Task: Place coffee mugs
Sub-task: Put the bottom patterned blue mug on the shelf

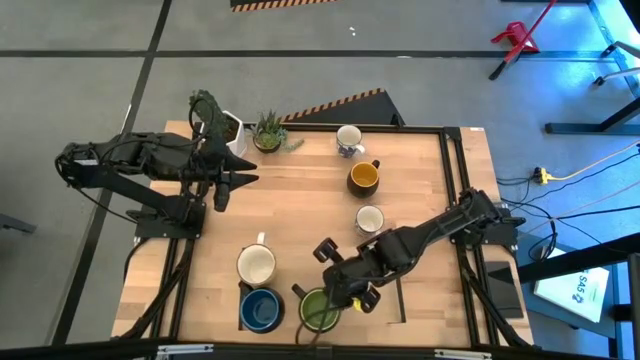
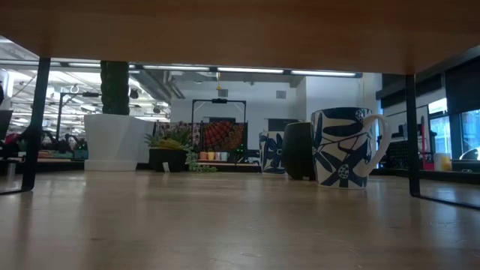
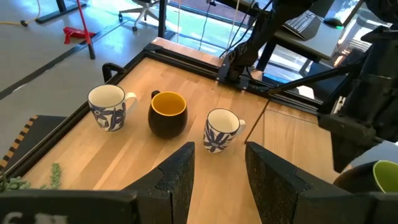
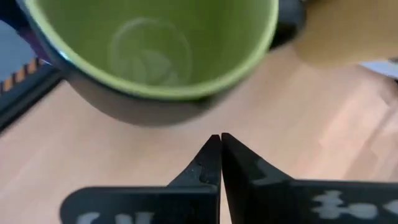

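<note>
Six mugs stand upright, three on the wooden table and three on a raised wooden shelf. Near the front edge are a cream mug [image 1: 256, 265], a blue mug [image 1: 261, 310] and a green-lined dark mug [image 1: 320, 308]. Farther back are a blue-patterned white mug [image 1: 349, 140] [image 3: 107, 106], a yellow-lined dark mug [image 1: 363, 177] [image 3: 168, 113] and a second patterned mug [image 1: 369, 219] [image 3: 221, 129]. My right gripper [image 4: 220, 140] is shut, well above the table. Its tips hang close to the green mug, clear of its rim. My left gripper [image 3: 219, 155] is open, raised at the table's left side, and points toward the three far mugs.
A white pot with a cactus [image 1: 215, 122] and a small spiky green plant [image 1: 268, 132] stand at the far left corner. A black frame [image 1: 455, 170] runs along the table's edges. Bare wood lies in the middle [image 1: 300, 215]. The low view shows a patterned mug [image 2: 341, 146].
</note>
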Tool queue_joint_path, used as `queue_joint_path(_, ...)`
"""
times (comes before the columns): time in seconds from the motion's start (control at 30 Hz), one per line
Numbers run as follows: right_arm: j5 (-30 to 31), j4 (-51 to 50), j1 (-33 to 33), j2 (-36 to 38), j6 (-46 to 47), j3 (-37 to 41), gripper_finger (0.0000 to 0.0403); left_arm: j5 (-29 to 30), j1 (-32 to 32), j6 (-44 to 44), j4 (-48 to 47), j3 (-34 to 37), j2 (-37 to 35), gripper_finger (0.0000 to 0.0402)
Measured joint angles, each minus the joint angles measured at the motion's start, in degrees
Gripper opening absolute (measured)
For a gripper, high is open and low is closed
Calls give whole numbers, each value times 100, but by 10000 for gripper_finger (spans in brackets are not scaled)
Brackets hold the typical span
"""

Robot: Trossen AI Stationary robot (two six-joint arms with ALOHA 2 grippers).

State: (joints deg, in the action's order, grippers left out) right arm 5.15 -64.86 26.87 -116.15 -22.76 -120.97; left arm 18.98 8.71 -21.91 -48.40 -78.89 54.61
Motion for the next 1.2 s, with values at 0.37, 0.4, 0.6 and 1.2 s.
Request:
queue_joint_path(0.37, 1922, -1388, -428, 934, 458, -9, 1, 8, -6, -2, 2, 0, 0, 137)
queue_joint_path(0.4, 1966, -1548, -601, 1053, 510, -11, 2, 45, -6, -2, 1, 0, 0, 137)
queue_joint_path(0.6, 1752, -2498, -2026, 1370, 245, -10, 49, 435, -6, 0, 2, 0, 0, 137)
queue_joint_path(1.2, -1100, -1664, -5867, 1633, -4339, 1552, 179, 833, -6, -2, 2, 0, 2, 137)
